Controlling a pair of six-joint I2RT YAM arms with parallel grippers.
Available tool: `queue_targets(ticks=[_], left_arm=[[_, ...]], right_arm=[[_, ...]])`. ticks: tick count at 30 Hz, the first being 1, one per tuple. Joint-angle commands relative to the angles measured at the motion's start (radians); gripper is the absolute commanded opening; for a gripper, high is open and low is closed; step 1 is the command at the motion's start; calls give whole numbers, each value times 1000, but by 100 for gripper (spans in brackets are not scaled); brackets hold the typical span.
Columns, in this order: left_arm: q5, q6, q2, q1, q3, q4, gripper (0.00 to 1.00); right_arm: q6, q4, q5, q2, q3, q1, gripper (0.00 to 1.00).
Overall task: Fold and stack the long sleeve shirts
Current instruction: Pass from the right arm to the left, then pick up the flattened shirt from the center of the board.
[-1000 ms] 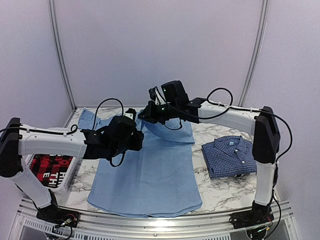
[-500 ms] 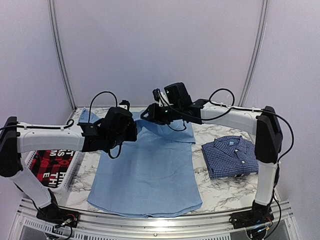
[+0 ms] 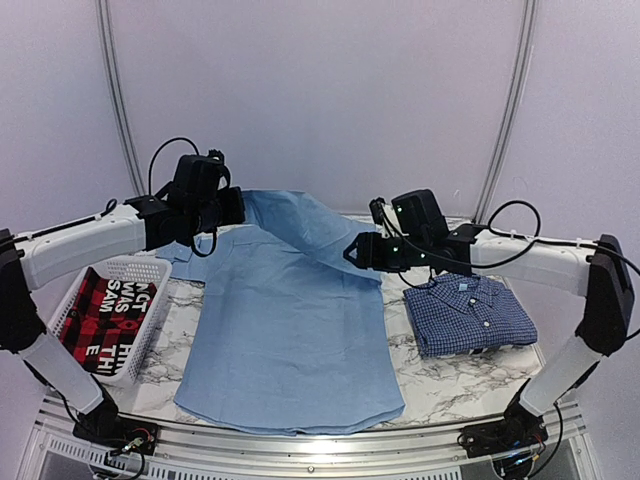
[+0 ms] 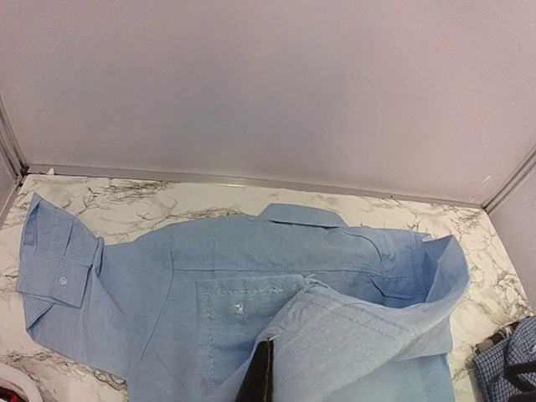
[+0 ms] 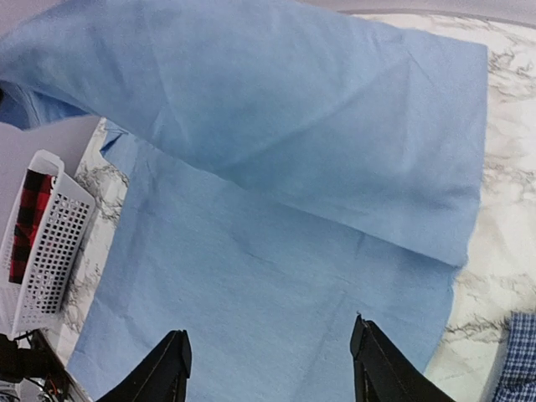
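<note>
Light blue shirt (image 3: 290,340) spread flat, upper part raised; dark blue checked shirt (image 3: 468,312) folded beside it.

White mesh basket (image 3: 148,325) at left, red-and-black lettered garment (image 3: 95,315) inside it, grey-veined marble table (image 3: 450,380)

An unfolded shirt (image 3: 290,340) lies across the middle of the table (image 3: 440,385), a folded shirt (image 3: 468,312) just to its right, a basket (image 3: 150,262) holding another garment (image 3: 100,305) at the left edge; the left gripper (image 3: 235,205) hangs over the unfolded shirt's far left corner, the right gripper (image 3: 355,252) over its far right edge
</note>
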Motion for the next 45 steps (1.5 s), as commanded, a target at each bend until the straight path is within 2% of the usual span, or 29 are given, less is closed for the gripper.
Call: queue_targets(ticks=[1, 6, 8, 15, 22, 30, 39, 45], left_arm=[[86, 1, -4, 67, 70, -80, 0], [126, 8, 7, 97, 112, -98, 0], [140, 9, 13, 101, 119, -99, 0], [155, 4, 31, 102, 132, -101, 0], [174, -12, 42, 102, 148, -104, 0], [198, -20, 57, 102, 196, -110, 0], [219, -26, 66, 102, 230, -124, 0], [229, -27, 63, 102, 245, -131, 0]], right_arm=[[-12, -10, 74, -87, -102, -3, 61], [-8, -54, 57, -197, -249, -1, 58], [5, -82, 38, -250, -329, 11, 53], [130, -190, 50, -439, -531, 152, 52], [361, -233, 36, -673, -713, 312, 44], [535, -231, 114, -664, -770, 475, 36], [584, -190, 148, -565, -762, 523, 26], [589, -213, 176, -569, -730, 530, 20]])
